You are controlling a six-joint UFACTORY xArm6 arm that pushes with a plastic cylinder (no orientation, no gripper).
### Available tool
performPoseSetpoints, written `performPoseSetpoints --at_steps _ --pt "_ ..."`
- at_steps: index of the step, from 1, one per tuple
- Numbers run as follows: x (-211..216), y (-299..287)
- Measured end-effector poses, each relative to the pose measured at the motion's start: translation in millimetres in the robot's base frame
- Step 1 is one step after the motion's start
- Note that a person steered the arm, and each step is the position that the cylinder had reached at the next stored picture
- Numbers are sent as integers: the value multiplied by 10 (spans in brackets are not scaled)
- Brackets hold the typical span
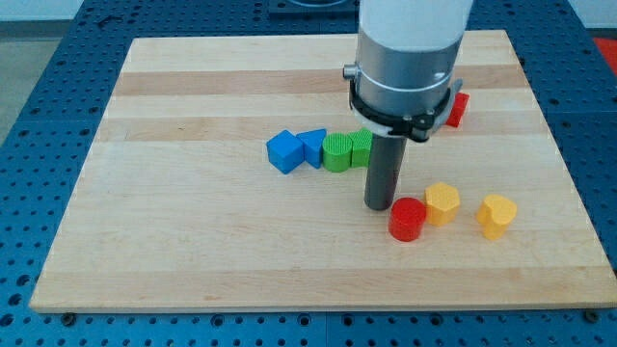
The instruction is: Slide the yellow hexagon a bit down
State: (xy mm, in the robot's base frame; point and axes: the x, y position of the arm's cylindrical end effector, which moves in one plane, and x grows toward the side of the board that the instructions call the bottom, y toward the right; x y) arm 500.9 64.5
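Note:
The yellow hexagon (442, 203) lies on the wooden board (193, 241) right of centre, touching a red cylinder (407, 219) at its lower left. A yellow heart-shaped block (496, 215) lies just to its right, apart from it. My tip (379, 206) is down on the board just left of the red cylinder and left of the yellow hexagon, a small gap away from both.
A row of blocks lies left of the rod: a blue cube (284, 151), a blue triangle-like block (312, 146), a green round block (338, 152) and a green block (362, 146). A red block (457, 109) shows behind the arm's body (410, 58).

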Motion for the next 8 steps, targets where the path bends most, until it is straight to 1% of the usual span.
performPoseSetpoints --at_steps 1,2,3,8 --pt "-159 109" --pt "-159 465" --pt "-156 615" --pt "0 540"
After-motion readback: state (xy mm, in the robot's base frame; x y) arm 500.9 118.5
